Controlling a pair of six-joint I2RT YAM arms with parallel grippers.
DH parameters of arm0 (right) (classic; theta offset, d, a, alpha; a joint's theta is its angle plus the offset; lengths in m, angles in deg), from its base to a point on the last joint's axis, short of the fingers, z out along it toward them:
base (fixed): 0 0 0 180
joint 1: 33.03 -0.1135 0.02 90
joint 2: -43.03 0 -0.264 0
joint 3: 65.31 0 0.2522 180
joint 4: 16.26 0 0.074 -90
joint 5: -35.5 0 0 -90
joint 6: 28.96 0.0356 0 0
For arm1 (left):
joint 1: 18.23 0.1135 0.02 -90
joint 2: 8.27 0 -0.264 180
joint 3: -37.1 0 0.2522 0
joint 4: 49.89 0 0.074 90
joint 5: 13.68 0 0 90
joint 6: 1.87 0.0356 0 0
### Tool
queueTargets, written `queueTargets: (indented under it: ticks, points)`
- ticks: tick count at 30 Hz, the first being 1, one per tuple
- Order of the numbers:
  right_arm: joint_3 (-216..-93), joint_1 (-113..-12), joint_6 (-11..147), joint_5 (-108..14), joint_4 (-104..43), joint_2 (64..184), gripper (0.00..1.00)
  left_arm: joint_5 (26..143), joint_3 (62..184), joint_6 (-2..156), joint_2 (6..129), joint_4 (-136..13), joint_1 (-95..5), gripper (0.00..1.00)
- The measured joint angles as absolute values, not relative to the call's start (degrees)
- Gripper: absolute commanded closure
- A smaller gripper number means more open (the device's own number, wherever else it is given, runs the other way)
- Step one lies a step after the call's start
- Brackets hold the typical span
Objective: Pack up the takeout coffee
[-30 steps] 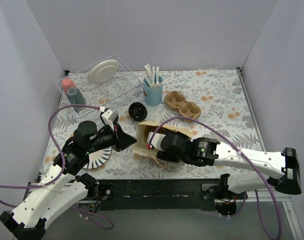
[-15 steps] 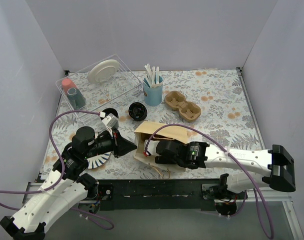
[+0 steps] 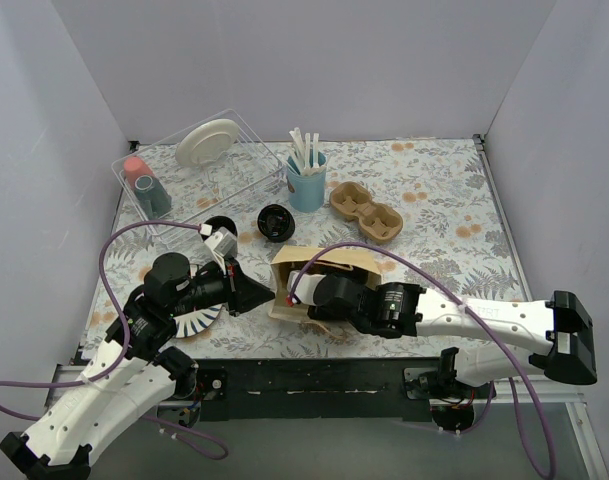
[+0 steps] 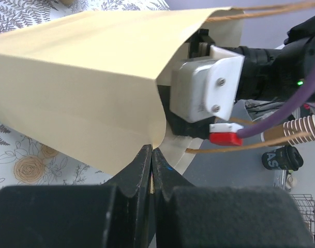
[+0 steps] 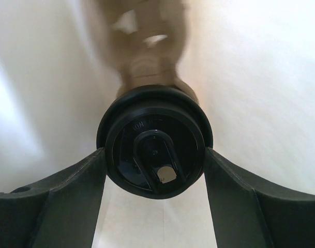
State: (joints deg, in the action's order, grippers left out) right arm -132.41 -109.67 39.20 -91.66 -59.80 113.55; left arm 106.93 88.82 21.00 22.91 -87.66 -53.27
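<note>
Coffee (image 5: 154, 155) sits inside the bag (image 4: 90, 77), lid toward the right wrist camera, pale paper walls all round it; right gripper (image 5: 154, 173) has its jaws drawn in to the width of the lid, a finger (image 5: 59, 196) pressed on each side, so the cup is held; left gripper (image 4: 151, 157) has its jaws closed tight on the edge of the bag mouth, paper pinched between them. Step in hand, by judgement: setting the cup down inside the bag. To do it well: left arm should hold the mouth propped, no tugging; right arm should carry the cup toward the bag's base, settle it before easing the jaws apart, then back out straight so nothing drags the lid or snags the handles (image 4: 224, 147). Views differ: top view shows the bag apparently upright on the table (image 3: 434, 220), mouth open upward, right wrist buried in it, coffee hidden; only the right wrist view shows cup and grip; only the left wrist view shows the pinch on the paper.
</note>
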Motion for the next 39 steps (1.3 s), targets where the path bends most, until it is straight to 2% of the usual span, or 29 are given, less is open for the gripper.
queueTargets:
  ticks: [16, 31, 39]
  points:
    - [-133.9, -109.9, 35.2, -94.7, -54.8, 112.8, 0.6, 107.0, 88.2, 19.7, 21.8, -88.0, -53.3, 1.0]
    - [-130.0, -109.9, 34.3, -93.9, -49.9, 115.8, 0.6, 107.3, 86.9, 19.0, 20.4, -88.1, -53.3, 1.0]
    - [-129.9, -109.9, 33.5, -91.7, -50.6, 111.5, 0.6, 107.3, 86.3, 18.8, 19.6, -88.0, -53.3, 1.0]
